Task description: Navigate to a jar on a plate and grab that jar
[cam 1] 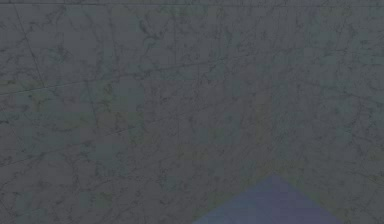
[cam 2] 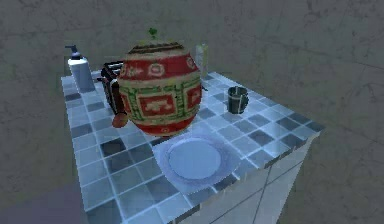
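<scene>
The forward view gives a dark grey surface (cam 1: 150, 100) with fine cracks, close in front.

In the arm side view there is a table (cam 2: 110, 165) whose top is covered with blue, grey and white tiles. Its near right corner points toward the picture's right side, and behind it stands a dark grey cracked wall (cam 2: 310, 45).

The jar (cam 2: 160, 88) is the largest thing here. It is round, red with green bands and pale patterns, and has a small green knob on top. It appears over the middle of the table, toward the far side. Its base is seen just beyond the far left rim of the plate (cam 2: 195, 160), so the jar is not on the plate. I cannot tell whether the jar rests on the tiles or hangs above them.

The plate is pale and round, and it lies near the table's near edge, right of the middle.

At the jar's left side a dark boxy thing (cam 2: 112, 78) is partly hidden, and I cannot tell what it is. Further left, at the far left corner, stands a grey-blue bottle (cam 2: 78, 72) with a dark pump top. Right of the jar, well apart from the plate, is a small dark cup (cam 2: 237, 98). A pale narrow thing (cam 2: 203, 55) rises behind the jar's right shoulder.

About the pincer, I cannot tell if it is apart or together.
</scene>
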Tool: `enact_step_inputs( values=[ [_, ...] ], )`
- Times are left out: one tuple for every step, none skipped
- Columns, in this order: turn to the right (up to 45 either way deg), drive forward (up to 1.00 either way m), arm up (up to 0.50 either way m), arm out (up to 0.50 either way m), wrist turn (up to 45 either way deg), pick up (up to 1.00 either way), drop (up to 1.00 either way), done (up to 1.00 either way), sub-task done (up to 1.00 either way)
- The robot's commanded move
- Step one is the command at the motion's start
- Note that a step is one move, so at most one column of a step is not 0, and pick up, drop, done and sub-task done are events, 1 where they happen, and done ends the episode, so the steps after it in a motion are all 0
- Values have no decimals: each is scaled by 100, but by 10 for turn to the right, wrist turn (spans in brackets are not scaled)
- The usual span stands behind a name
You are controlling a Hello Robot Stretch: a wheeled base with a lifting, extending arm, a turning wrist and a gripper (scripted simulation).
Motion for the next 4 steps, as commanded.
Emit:
enact_step_inputs(
  values=[
    [0,0,50,0,0,0,0,0,0],
    [0,0,38,0,0,0,0,0,0],
    [0,0,0,24,0,0,0,0,0],
    [0,0,0,0,450,0,0,0,0]
  ],
)
